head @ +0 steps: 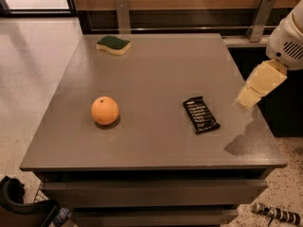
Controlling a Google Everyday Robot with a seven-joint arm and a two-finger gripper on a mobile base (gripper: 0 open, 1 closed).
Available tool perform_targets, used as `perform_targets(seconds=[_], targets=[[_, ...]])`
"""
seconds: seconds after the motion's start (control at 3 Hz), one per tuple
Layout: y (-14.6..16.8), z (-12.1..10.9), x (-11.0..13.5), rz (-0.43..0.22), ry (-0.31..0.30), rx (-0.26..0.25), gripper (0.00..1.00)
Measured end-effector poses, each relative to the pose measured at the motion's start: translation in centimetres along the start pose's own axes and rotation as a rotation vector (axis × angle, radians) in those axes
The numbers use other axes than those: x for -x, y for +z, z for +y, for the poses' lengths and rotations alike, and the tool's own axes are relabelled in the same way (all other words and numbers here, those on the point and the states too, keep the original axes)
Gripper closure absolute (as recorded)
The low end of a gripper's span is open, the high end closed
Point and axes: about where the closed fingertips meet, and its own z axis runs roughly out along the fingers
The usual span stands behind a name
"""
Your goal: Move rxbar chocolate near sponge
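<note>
The rxbar chocolate (201,114), a flat black wrapper with white text, lies on the grey table (156,65) right of centre, toward the front. The sponge (113,44), dark green on top with a pale yellow body, sits at the table's far left corner. My gripper (258,86) hangs pale yellow at the right edge of the view, above the table's right edge and to the right of the bar, well apart from it. It holds nothing that I can see.
A round orange (104,110) sits on the left front part of the table. A wooden wall with two metal brackets (122,13) runs behind the table. Dark equipment (19,207) stands on the floor at the bottom left.
</note>
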Motion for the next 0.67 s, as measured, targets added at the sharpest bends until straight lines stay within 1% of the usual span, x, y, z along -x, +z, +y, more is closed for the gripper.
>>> perform_targets(seconds=[0.33, 0.67], targets=[[1.3, -0.4, 0.7, -0.002, 0.184, -0.003, 0.00], [2.6, 0.6, 1.3, 0.012, 0.327, 0.012, 0.00]])
